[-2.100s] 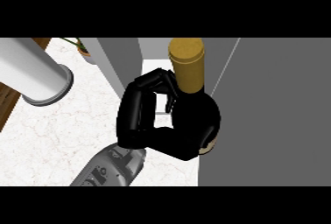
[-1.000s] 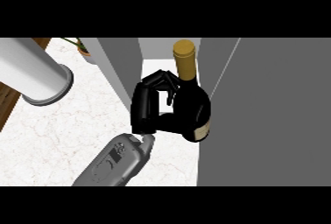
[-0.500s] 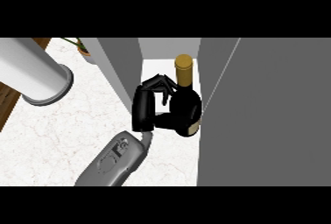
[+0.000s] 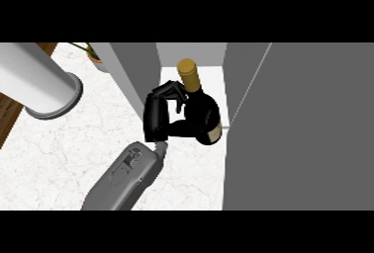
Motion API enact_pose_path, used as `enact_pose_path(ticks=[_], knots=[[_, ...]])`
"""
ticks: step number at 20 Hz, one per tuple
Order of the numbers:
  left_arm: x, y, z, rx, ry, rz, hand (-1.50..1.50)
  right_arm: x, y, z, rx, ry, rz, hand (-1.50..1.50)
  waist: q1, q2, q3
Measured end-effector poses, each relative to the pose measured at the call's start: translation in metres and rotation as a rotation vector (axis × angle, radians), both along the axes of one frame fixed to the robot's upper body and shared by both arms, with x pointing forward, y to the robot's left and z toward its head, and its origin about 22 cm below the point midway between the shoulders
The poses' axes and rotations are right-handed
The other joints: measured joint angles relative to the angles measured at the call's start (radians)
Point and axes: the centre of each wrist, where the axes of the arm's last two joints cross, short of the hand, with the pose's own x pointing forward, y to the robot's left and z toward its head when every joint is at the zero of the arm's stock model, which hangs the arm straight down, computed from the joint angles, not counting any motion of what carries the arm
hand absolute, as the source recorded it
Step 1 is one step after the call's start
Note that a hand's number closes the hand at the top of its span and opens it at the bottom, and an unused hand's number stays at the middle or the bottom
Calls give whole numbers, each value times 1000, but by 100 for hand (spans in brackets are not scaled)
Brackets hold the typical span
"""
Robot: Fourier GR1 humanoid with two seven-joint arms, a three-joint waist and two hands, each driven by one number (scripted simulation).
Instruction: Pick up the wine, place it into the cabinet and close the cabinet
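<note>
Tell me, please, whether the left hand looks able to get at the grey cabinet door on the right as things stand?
Probably not yet. The left hand is curled round the wine bottle, and the bottle stands between it and the grey door panel. It would likely have to let go first.

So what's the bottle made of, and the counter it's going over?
The wine bottle looks like dark, shiny glass: black body, with a gold foil-looking top and a pale label. The counter looks like polished marble or stone: white with thin brownish veins. The cabinet door is plain matte grey, maybe painted wood; I can't tell for sure.
</note>
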Motion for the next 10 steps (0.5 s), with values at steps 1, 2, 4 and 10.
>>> enact_pose_path(ticks=[1,2,4,10], knots=[[5,2,1,-1,-1,6,150,0,3,0,11,3,10,-150,0,0,0],[7,3,2,-3,2,9,150,0,2,0,5,6,4,-150,1,0,0],[13,12,1,-4,15,9,150,0,4,-2,20,5,13,-150,2,0,0],[32,15,5,-19,49,-9,150,-1,-3,-6,11,-5,-7,-150,-2,1,0]])
